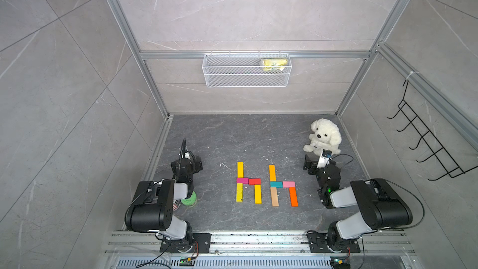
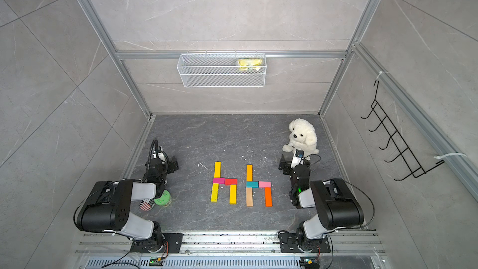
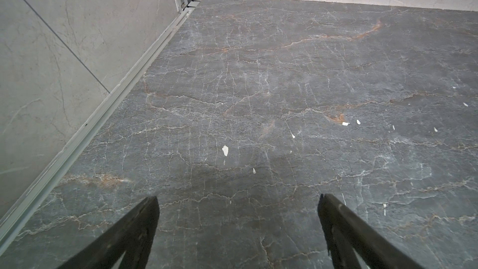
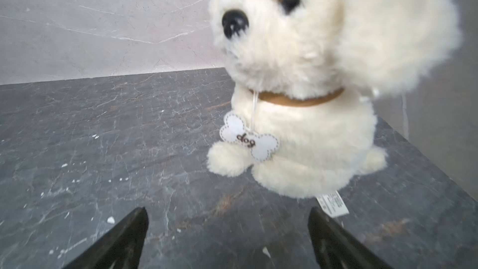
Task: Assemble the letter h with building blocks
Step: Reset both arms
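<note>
**Task status.** I judge the assembly to be complete, or nearly so. All ten building blocks (image 1: 274,196) lie flat in the middle of the surface (image 1: 232,138), towards its near edge. They form two lowercase h shapes, side by side and apart from each other.

- Shape nearer the left edge:
  - The upper amber bar (image 1: 240,169) and the yellow bar (image 1: 239,192) form the stem.
  - The magenta block (image 1: 242,180) and the red block (image 1: 254,181) form the crossbar.
  - The lower amber bar (image 1: 258,194) forms the leg.
  - The red block sits slightly out of line with the magenta one.
- Shape nearer the right edge:
  - The upper orange bar (image 1: 272,172) and the tan bar (image 1: 274,196) form the stem.
  - The teal block (image 1: 276,184) and the pink block (image 1: 289,184) form the crossbar.
  - The lower orange bar (image 1: 293,196) forms the leg.

I see no loose block elsewhere. What is left, in my judgement, is at most a minor straightening.

**Arm pose.** Both arms are folded, with their elbows raised above the near edge, well apart from the blocks.

- The left gripper (image 3: 238,200) hangs low over bare surface by the left edge. Its jaws are spread wide and hold nothing. A green-lidded can (image 1: 188,199) stands partly hidden under this arm.
- The right gripper (image 4: 227,210) is near the right edge, facing the white plush dog (image 4: 310,125) just beyond it. Its jaws are likewise wide apart and empty.
</note>
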Action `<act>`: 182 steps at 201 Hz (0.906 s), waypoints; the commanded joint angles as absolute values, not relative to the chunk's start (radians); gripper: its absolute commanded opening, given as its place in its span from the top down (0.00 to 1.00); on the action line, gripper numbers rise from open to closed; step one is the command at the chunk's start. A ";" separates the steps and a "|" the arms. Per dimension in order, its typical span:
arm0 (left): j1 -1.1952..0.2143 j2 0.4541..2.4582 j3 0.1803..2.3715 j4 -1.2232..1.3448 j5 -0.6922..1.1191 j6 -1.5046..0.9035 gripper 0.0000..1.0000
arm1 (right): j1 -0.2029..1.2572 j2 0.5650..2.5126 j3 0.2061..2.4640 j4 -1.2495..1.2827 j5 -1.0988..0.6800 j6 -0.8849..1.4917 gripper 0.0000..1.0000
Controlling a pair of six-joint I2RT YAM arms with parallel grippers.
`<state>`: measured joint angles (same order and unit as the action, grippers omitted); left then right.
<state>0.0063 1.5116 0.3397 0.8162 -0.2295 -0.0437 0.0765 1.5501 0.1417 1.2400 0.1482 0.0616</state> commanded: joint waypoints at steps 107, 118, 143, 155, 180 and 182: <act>0.011 1.504 0.345 0.877 -0.221 -0.025 0.00 | 0.081 1.578 0.103 1.436 0.140 0.045 0.00; 0.011 1.504 0.345 0.877 -0.220 -0.025 0.00 | 0.081 1.580 0.103 1.437 0.140 0.046 0.00; 0.011 1.503 0.347 0.877 -0.219 -0.025 0.00 | 0.083 1.581 0.106 1.437 0.139 0.043 0.00; 0.011 1.503 0.347 0.878 -0.218 -0.025 0.00 | 0.084 1.581 0.105 1.437 0.138 0.043 0.00; 0.011 1.503 0.348 0.877 -0.219 -0.024 0.00 | 0.085 1.580 0.104 1.437 0.135 0.038 0.00; 0.011 1.503 0.347 0.877 -0.219 -0.024 0.00 | 0.088 1.580 0.104 1.437 0.132 0.034 0.00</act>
<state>0.0067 1.5116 0.3397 0.8162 -0.2287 -0.0437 0.0784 1.5784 0.1101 1.4052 0.1303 0.0547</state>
